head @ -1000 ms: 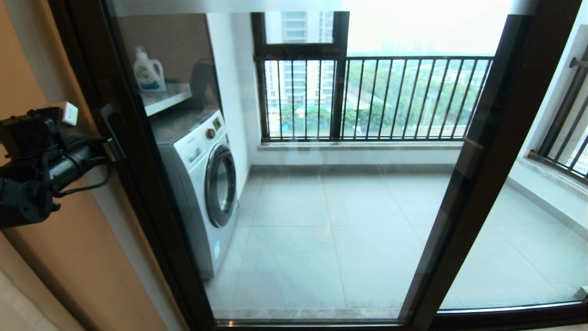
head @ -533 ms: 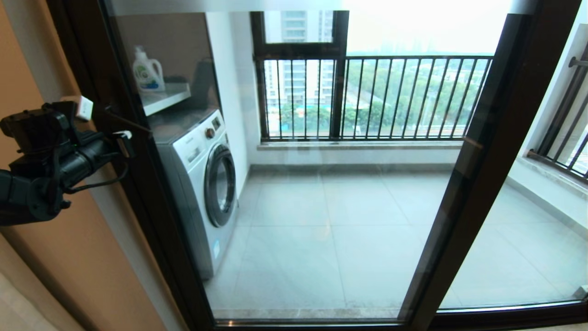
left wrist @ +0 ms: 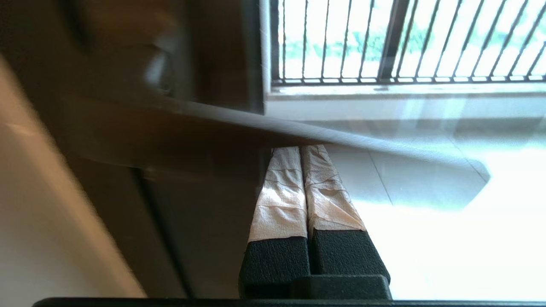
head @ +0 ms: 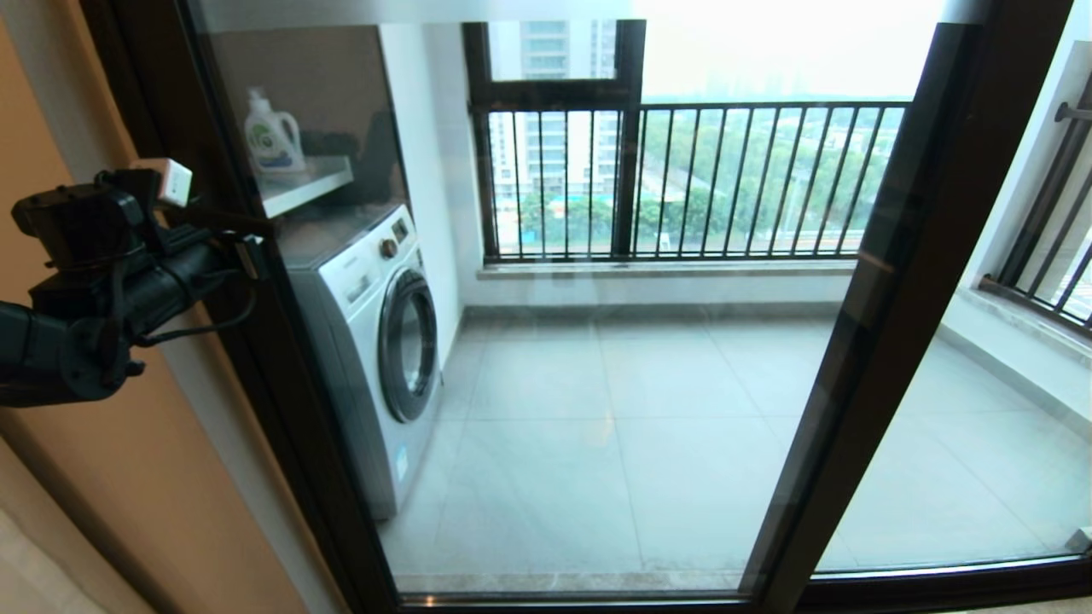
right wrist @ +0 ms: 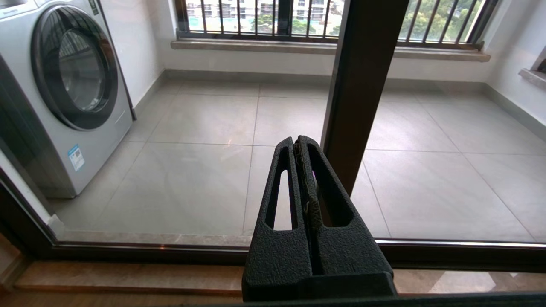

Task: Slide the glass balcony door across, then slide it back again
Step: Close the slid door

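Note:
The glass balcony door (head: 597,409) fills the head view, with its dark brown left stile (head: 281,384) and right stile (head: 887,273). My left gripper (head: 250,256) is raised at the left stile, its taped fingers (left wrist: 279,200) pressed together with nothing between them. A slim dark bar (left wrist: 341,138), blurred, crosses just past their tips. I cannot tell whether they touch it. My right gripper (right wrist: 295,143) is out of the head view. In its wrist view it is shut and empty, low before the glass beside a dark stile (right wrist: 362,85).
Behind the glass stand a washing machine (head: 384,341), a shelf with a detergent bottle (head: 273,136), a tiled floor and a barred window (head: 682,179). An orange-brown wall (head: 102,512) lies left of the frame. The bottom track (head: 938,580) runs along the floor.
My left arm has moved right and up, bringing its gripper across the left stile. The door frame has hardly shifted.

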Available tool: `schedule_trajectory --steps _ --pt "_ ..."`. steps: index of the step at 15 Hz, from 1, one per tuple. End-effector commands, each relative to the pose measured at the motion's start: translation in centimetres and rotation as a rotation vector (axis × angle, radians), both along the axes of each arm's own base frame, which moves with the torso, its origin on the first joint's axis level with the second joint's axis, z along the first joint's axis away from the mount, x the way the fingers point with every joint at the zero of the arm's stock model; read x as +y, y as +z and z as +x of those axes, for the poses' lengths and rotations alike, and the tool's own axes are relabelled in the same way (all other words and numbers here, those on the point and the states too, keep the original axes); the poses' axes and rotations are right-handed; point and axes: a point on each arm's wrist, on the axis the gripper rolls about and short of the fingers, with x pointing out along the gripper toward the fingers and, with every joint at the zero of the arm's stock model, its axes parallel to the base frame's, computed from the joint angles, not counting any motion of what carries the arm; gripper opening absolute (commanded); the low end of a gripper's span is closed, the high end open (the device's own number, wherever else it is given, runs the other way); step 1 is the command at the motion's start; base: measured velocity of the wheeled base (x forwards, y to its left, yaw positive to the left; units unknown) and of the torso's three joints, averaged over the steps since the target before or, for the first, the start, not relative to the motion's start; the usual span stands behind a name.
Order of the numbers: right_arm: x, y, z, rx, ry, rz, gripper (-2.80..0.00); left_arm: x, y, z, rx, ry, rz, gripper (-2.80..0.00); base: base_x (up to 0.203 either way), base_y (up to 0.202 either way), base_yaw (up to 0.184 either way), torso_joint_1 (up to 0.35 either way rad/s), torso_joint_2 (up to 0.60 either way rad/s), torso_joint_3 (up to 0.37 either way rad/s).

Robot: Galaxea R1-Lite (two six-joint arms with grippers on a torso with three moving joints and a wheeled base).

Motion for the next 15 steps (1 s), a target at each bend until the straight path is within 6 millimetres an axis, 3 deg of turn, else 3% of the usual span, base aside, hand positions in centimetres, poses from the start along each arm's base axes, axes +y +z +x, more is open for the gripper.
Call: schedule_trajectory --steps 1,7,13,15 --pt "0.0 -0.3 0.1 0.012 0.0 0.0 -2.8 -0.6 1.0 -0.3 -0.032 -0.015 0.004 -2.8 0.0 0.0 0.0 0.0 0.0 0.0" --pt "0.0 -0.3 0.1 0.012 0.0 0.0 -2.8 -1.3 2.0 -0.7 -0.047 -0.034 0.004 -2.8 0.0 0.0 0.0 0.0 0.0 0.0" --pt "0.0 -0.3 0.1 0.013 0.0 -0.001 -2.8 -1.4 0.1 -1.3 0.014 -0.023 -0.007 -2.8 0.0 0.0 0.0 0.0 0.0 0.0" --pt "0.0 -0.3 0.1 0.013 0.0 0.0 -2.8 -1.5 -1.3 -2.3 0.07 -0.024 -0.016 -2.8 0.0 0.0 0.0 0.0 0.0 0.0"
